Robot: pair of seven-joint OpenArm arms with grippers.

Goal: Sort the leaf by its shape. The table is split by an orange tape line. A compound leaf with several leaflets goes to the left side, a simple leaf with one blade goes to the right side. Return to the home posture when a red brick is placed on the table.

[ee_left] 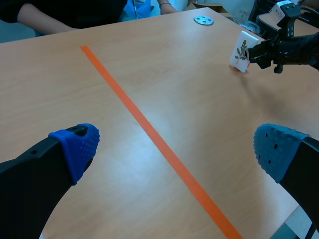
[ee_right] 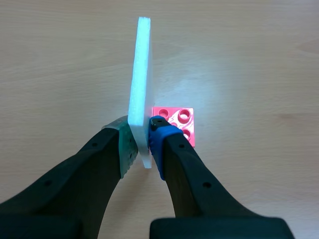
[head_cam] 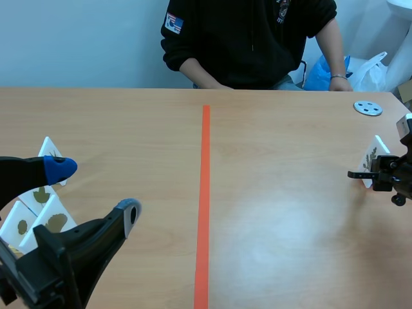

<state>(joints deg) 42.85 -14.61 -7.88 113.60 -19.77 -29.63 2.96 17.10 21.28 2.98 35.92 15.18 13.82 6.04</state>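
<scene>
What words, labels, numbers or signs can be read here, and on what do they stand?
None is readable.
Blue, white and red sleeve patch on the person's black sweatshirt: too small to read.
Chest print on it: cut off, unreadable.
White foam card with a leaf picture: no writing.

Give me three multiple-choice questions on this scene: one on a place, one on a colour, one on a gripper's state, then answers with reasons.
1. Where does the red brick lie?
A) on the table beside the fingers of the right gripper
B) at the table's left edge
C) in the person's hand

2. What colour is the tape line?
A) blue
B) orange
C) white

3. How is the left gripper?
A) shut on a card
B) shut on nothing
C) open

Answers: 1 A, the right wrist view shows it by the blue pad; 2 B, it runs orange down the table; 3 C, its fingers stand wide apart, nothing between.
</scene>
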